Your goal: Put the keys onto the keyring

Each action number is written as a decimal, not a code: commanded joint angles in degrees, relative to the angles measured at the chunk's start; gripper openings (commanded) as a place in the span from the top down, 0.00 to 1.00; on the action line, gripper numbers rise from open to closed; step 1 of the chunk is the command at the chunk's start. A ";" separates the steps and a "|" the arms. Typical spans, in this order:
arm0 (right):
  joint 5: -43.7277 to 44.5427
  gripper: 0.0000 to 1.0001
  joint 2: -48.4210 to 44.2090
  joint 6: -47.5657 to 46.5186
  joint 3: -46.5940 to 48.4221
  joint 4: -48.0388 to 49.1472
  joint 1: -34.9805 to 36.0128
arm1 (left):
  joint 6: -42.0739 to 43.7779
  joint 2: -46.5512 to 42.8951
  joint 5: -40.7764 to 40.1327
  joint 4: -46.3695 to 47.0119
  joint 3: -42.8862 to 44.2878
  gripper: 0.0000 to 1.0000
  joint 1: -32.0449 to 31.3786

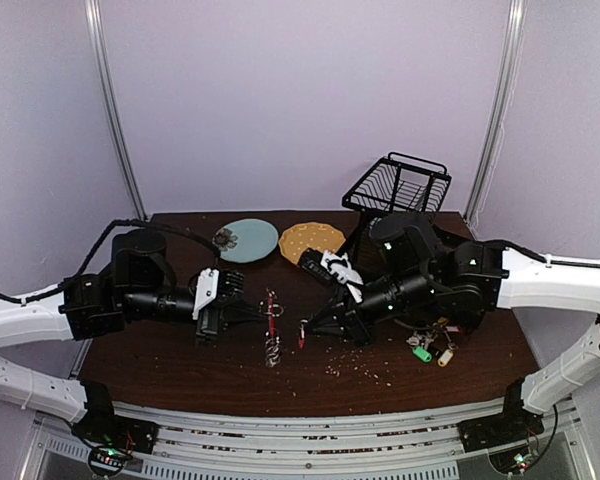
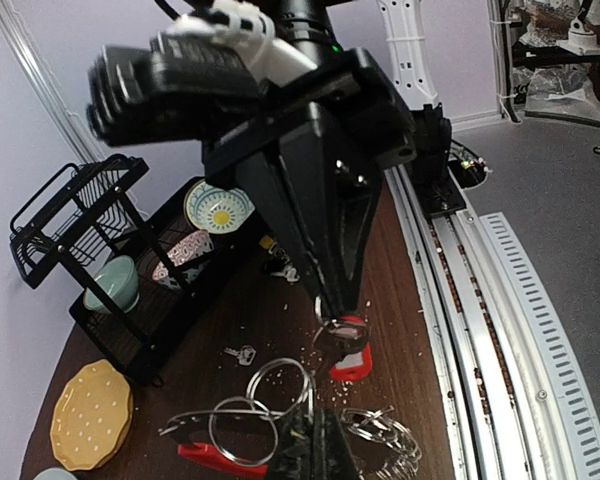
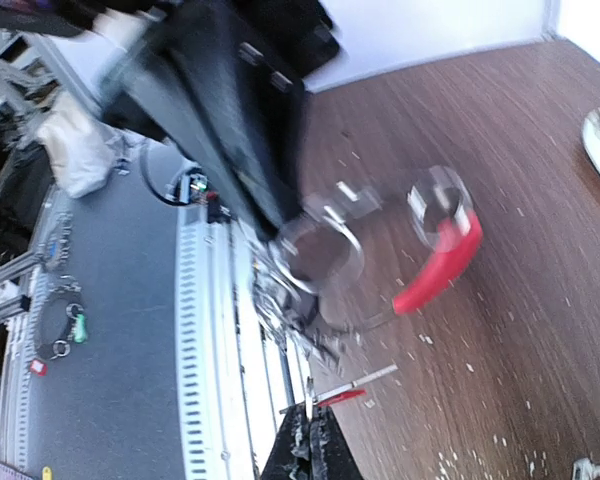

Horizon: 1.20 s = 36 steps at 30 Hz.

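My left gripper (image 1: 256,315) (image 2: 325,445) is shut on the keyring (image 1: 272,322) (image 2: 265,400), a set of silver loops with a curved red sleeve (image 2: 212,458) (image 3: 442,262), held just above the table. Facing it from the right, my right gripper (image 1: 316,325) (image 3: 315,437) is shut on a small silver key with a red tag (image 1: 303,335) (image 2: 352,358) (image 3: 360,388). The key hangs close to the rings, and I cannot tell whether they touch. A second loose silver key (image 2: 242,353) (image 3: 590,468) lies flat on the wood.
A bunch of keys with green, yellow and red tags (image 1: 430,350) lies at the right. At the back stand a teal plate (image 1: 250,240), a yellow plate (image 1: 312,240) (image 2: 90,415) and a black wire dish rack (image 1: 398,185) (image 2: 75,240). Crumbs dot the brown table (image 1: 160,365).
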 commanded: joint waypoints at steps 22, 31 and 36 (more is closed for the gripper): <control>-5.38 1.00 5.17 -1.52 7.25 10.27 1.39 | -0.68 -3.85 -11.89 7.99 -1.82 1.00 -4.97; -4.14 1.00 4.99 0.03 7.15 10.52 0.54 | 0.68 -4.51 -10.12 7.78 -2.05 1.00 -5.19; -3.96 1.00 4.93 1.14 6.22 10.45 -0.47 | 3.30 -7.05 -9.27 9.90 -4.43 1.00 -6.01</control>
